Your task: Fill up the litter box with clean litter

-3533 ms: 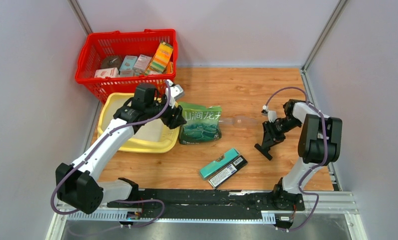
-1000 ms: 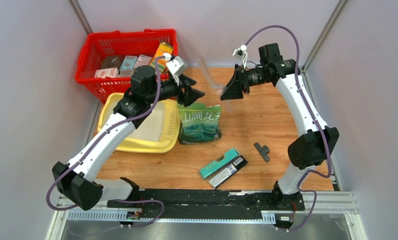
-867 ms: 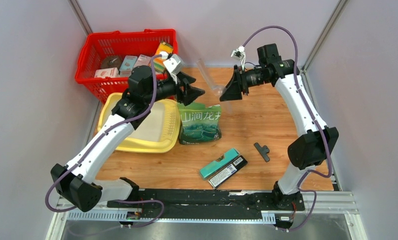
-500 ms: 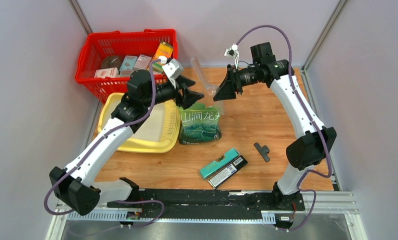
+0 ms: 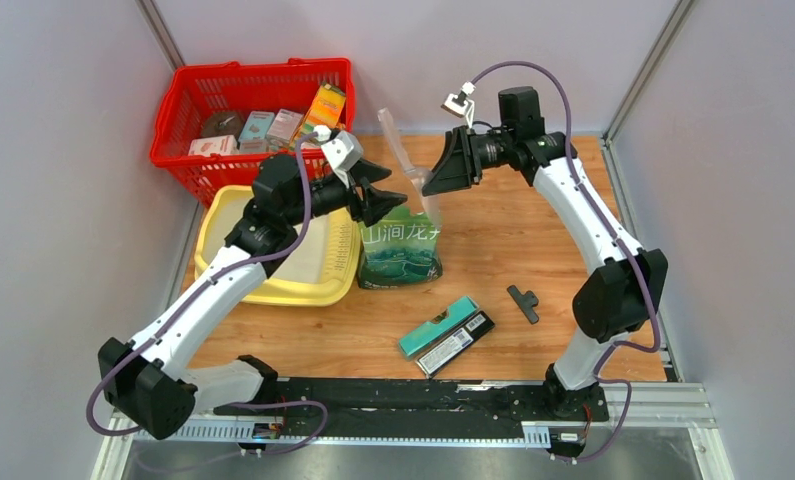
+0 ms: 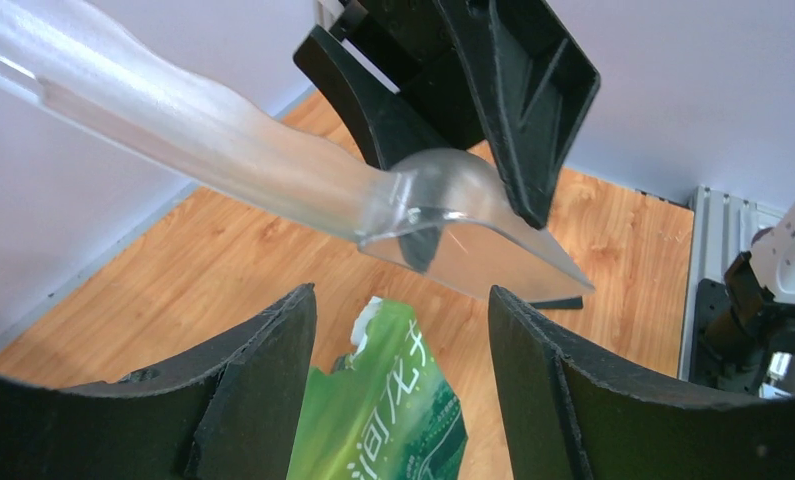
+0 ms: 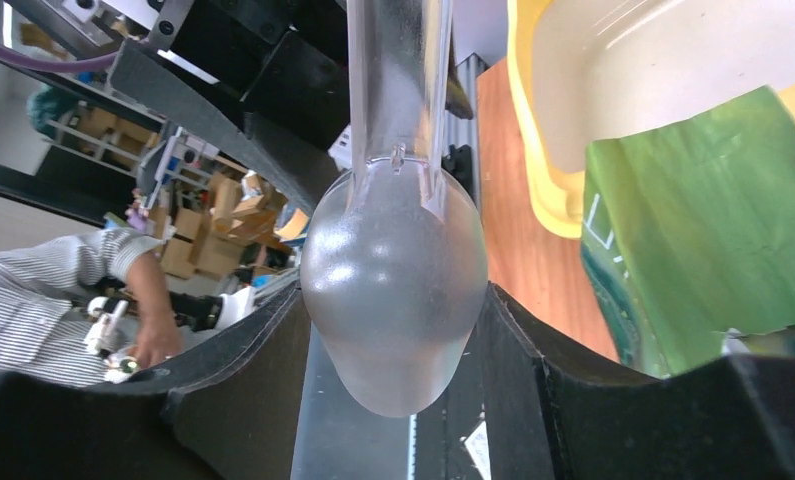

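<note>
The pale-yellow litter box (image 5: 273, 290) lies at the left, its cream inside empty of any granules I can make out; it also shows in the right wrist view (image 7: 543, 150). No clean litter shows. A green printed bag (image 5: 401, 250) stands beside the box. My left gripper (image 5: 381, 187) is open just above the bag's torn top (image 6: 388, 400). My right gripper (image 5: 435, 178) is shut on the bowl of a translucent scoop (image 7: 393, 270), held above the bag with its handle (image 5: 393, 135) pointing up and back. The scoop (image 6: 273, 170) looks empty.
A red mesh basket (image 5: 178, 120) with several boxes stands at the back left, behind the litter box. A teal box (image 5: 436, 326) and a black box (image 5: 458, 342) lie near the front centre. A small black T-shaped piece (image 5: 522, 303) lies on the wooden table at the right.
My right arm rose from the table's right side with the scoop and has moved left over the bag. My left gripper came off the litter box and now hovers open above the bag's top.
</note>
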